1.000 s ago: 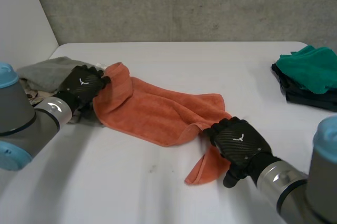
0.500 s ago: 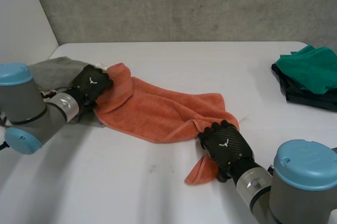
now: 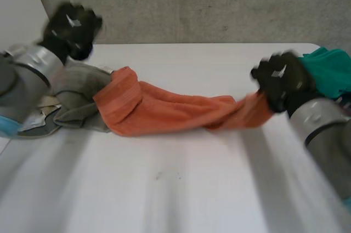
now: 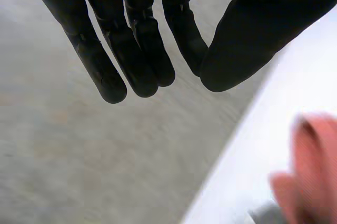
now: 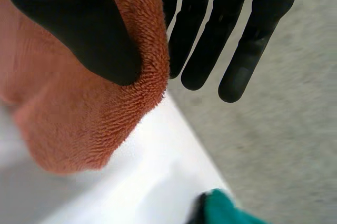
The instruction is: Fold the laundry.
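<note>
The orange towel [image 3: 159,109] lies stretched across the white table [image 3: 181,189], its left end bunched against a grey garment [image 3: 77,98]. My right hand [image 3: 282,82] is lifted at the towel's right end and pulls it taut. In the right wrist view that hand [image 5: 79,29] pinches a towel edge [image 5: 79,124] between thumb and straight fingers. My left hand [image 3: 71,24] is raised high above the table's far left corner, clear of the towel. In the left wrist view this hand [image 4: 137,50] has its thumb drawn against its fingers with nothing between them; the towel [image 4: 310,166] lies well beyond its fingertips.
A green cloth [image 3: 329,71] lies on dark folded cloths at the table's right edge, just behind my right hand; the green cloth [image 5: 226,211] also lies below the held towel edge. A concrete wall [image 3: 208,3] stands behind the table.
My right hand closed on the towel's right end and carried it up and to the right, pulling the towel straight. My left hand closed and rose away from the towel's left end, empty.
</note>
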Motion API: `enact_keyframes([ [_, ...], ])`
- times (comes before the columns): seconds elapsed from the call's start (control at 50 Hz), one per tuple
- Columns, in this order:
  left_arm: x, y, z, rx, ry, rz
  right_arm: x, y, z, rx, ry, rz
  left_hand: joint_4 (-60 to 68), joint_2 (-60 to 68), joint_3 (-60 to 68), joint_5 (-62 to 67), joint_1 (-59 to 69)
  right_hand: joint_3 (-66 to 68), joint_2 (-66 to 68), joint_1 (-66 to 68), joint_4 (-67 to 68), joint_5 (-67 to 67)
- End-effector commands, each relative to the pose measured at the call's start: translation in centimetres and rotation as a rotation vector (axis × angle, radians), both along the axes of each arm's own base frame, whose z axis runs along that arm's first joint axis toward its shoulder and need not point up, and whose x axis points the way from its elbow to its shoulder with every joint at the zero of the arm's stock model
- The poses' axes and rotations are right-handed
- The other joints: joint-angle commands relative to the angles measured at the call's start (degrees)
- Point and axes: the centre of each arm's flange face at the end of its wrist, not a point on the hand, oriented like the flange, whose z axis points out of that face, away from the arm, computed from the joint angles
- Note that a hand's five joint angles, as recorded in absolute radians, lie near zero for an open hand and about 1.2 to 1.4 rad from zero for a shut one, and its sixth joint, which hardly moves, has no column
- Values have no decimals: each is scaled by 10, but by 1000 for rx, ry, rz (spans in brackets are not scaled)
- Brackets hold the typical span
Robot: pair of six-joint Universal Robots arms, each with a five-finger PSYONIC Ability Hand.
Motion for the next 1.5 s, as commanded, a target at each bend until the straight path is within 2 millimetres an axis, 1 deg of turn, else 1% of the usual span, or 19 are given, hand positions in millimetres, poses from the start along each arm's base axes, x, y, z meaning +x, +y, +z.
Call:
enact_keyframes([
  [0.02, 11, 31, 51, -40, 167, -18, -17, -13, 66, -2, -21, 24, 114, 115, 119, 134, 131, 120, 134, 154, 114, 143],
  [0.1, 10, 37, 27, 48, 148, -23, -18, -11, 72, 32, -37, 51, 114, 115, 119, 134, 131, 120, 134, 154, 114, 143],
  [0.12, 8, 42, 13, 93, 138, -34, -18, -11, 71, 40, -41, 52, -122, -121, -118, -102, -105, 120, 134, 154, 114, 143],
  [0.16, 7, 44, -8, 155, 119, -42, -17, -10, 67, 59, -49, 52, -316, -315, -311, -295, -298, 120, 134, 154, 114, 143],
  [0.22, 3, 46, -53, 291, 87, -75, -17, -10, 62, 80, -57, 53, -326, -325, -322, -306, -309, 120, 134, 154, 114, 143],
  [0.28, -2, 52, -78, 377, 70, -107, -16, -8, 63, 94, -95, 57, -335, -334, -330, -315, -318, 120, 134, 154, 114, 143],
  [0.44, -20, 68, -104, 467, 58, -136, -6, -3, 104, -18, -257, 106, -345, -344, -340, -325, -328, 120, 134, 154, 114, 143],
  [0.62, -24, 60, -130, 572, 150, 11, 20, 54, 174, -218, -370, 275, -360, -359, -355, -340, -343, 120, 134, 154, 114, 143],
  [0.68, -29, 62, -139, 601, 160, 32, 23, 70, 189, -252, -401, 312, -476, -475, -471, -456, -459, 120, 134, 154, 114, 143],
  [0.8, -40, 56, -161, 651, 164, 39, 21, 81, 200, -274, -443, 293, -527, -526, -522, -506, -509, 120, 134, 154, 114, 143],
  [0.94, -72, 74, -187, 752, 176, -35, 19, 77, 202, -285, -449, 253, -513, -512, -509, -493, -496, 120, 134, 154, 114, 143],
  [1.0, -75, 79, -187, 774, 172, -43, 19, 74, 201, -284, -446, 244, -384, -383, -380, -364, -367, 120, 134, 154, 114, 143],
  [1.02, -77, 81, -187, 773, 169, -45, 19, 73, 201, -283, -446, 244, -101, -100, -96, -80, -83, 120, 134, 154, 114, 143],
  [1.06, -79, 82, -184, 761, 176, -52, 18, 73, 200, -283, -443, 242, 113, 114, 118, 134, 131, 120, 134, 154, 114, 143],
  [1.14, -72, 67, -151, 642, 240, 8, 16, 66, 195, -269, -423, 226, 114, 115, 119, 134, 131, 120, 134, 154, 114, 143],
  [1.22, -33, 48, -100, 500, 322, 141, -3, 40, 180, -246, -352, 120, 114, 115, 119, 134, 131, 120, 134, 154, 114, 143],
  [1.32, -5, 49, -51, 396, 377, 148, -16, 25, 153, -170, -202, 67, 114, 115, 119, 134, 131, 120, 134, 154, 114, 143],
  [1.36, -1, 54, -41, 384, 379, 127, -18, 22, 139, -125, -136, 67, 114, 115, 119, 134, 131, 120, 134, 154, 114, 143],
  [1.5, 20, 65, -40, 465, 299, 118, -37, -8, 43, 182, 183, 26, 114, 115, 119, 134, 131, 120, 134, 154, 114, 143],
])
